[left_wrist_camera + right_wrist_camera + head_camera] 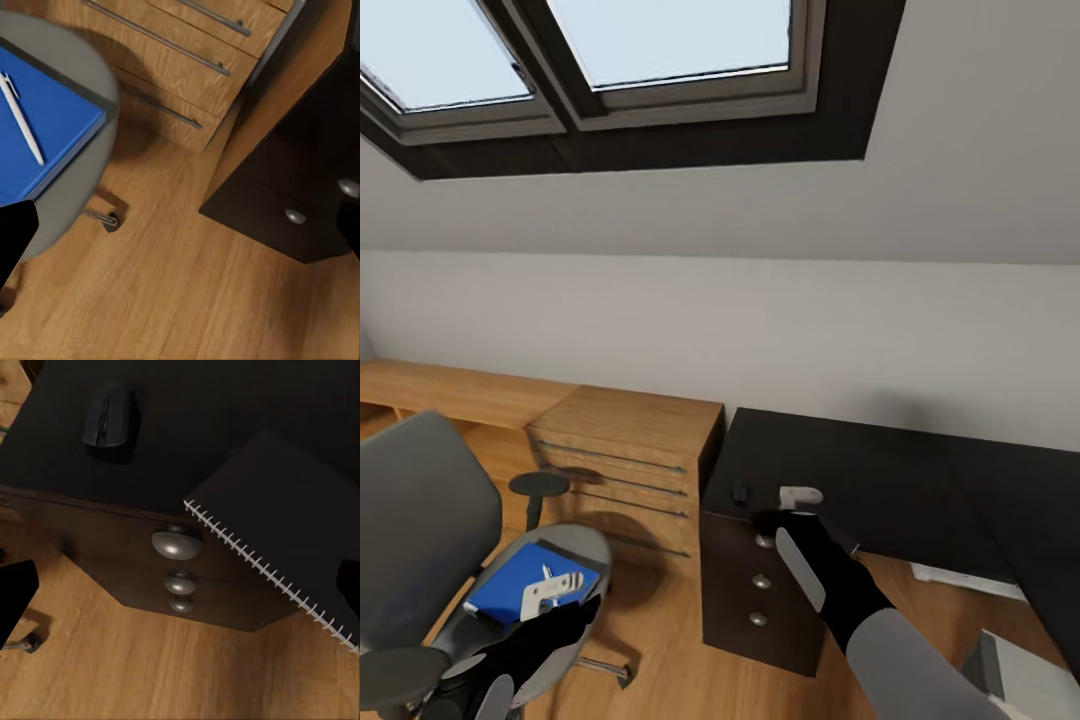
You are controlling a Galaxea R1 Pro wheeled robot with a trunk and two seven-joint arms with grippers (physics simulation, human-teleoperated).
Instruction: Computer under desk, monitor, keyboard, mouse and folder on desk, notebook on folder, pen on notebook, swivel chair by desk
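Observation:
The grey swivel chair [430,510] stands at the left with the blue folder [510,585] on its seat. A white pen [21,116] lies on the folder [45,127]. My left gripper [550,590] hovers open just above the folder's near edge. On the left end of the black desk [880,480] sits the black mouse [740,490]. A black spiral notebook [285,525] lies to the right of the mouse [111,416], overhanging the desk's front edge. My right gripper [800,497] hangs open over that edge, nothing between its fingers.
A wooden drawer cabinet [630,450] stands between chair and desk, and a low wooden bench [450,390] runs along the wall. The desk's dark drawer unit [760,590] has round knobs. Pale objects [960,580] lie on the floor under the desk. A skylight [610,60] is overhead.

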